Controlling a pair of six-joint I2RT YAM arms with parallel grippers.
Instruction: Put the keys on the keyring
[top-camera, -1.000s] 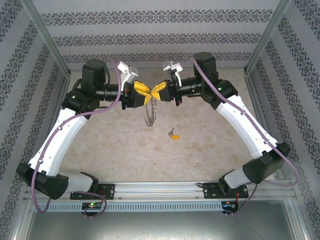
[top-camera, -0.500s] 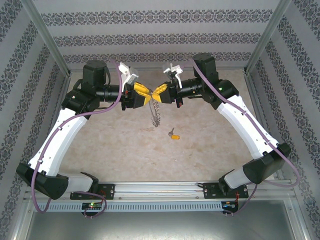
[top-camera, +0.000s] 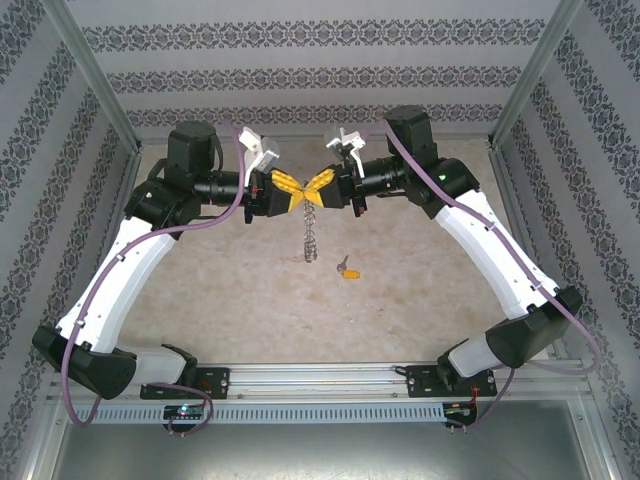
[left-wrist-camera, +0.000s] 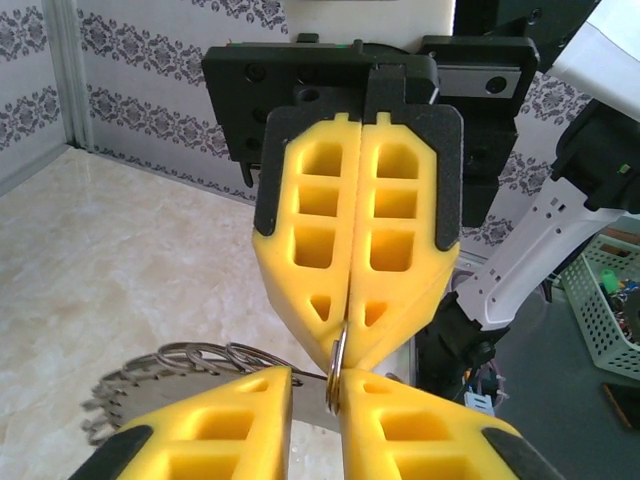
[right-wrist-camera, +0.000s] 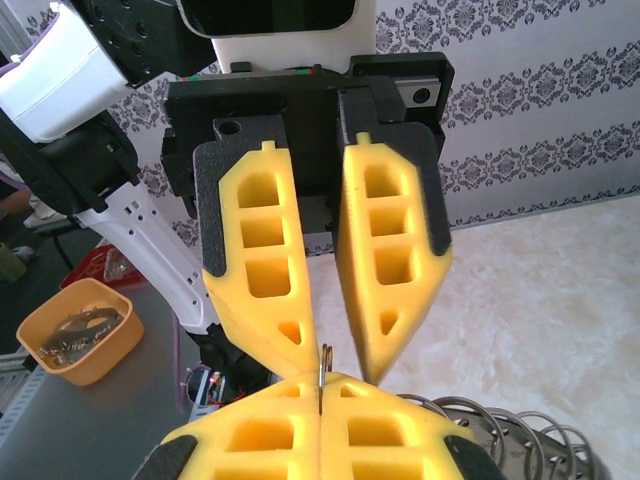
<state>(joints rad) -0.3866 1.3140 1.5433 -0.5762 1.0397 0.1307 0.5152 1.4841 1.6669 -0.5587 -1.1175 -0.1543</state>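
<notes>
Keyring (top-camera: 310, 235) grey, lacy; key (top-camera: 348, 270) yellow-orange (blade probably silver); jaws yellow; walls (top-camera: 300, 60) damask-striped.

Left arm (top-camera: 125, 275) and right arm (top-camera: 495, 255) rise from the near-edge bases, elbows bowed outward, forearms turned inward, wrists level and facing each other. Left claw (top-camera: 299, 194) and right claw (top-camera: 316, 193) meet tip to tip in mid-air. Right claw fingers are pressed together, pinching the keyring (top-camera: 309, 232). Left claw fingers are narrowly parted, one on each side of the ring's edge.
</notes>
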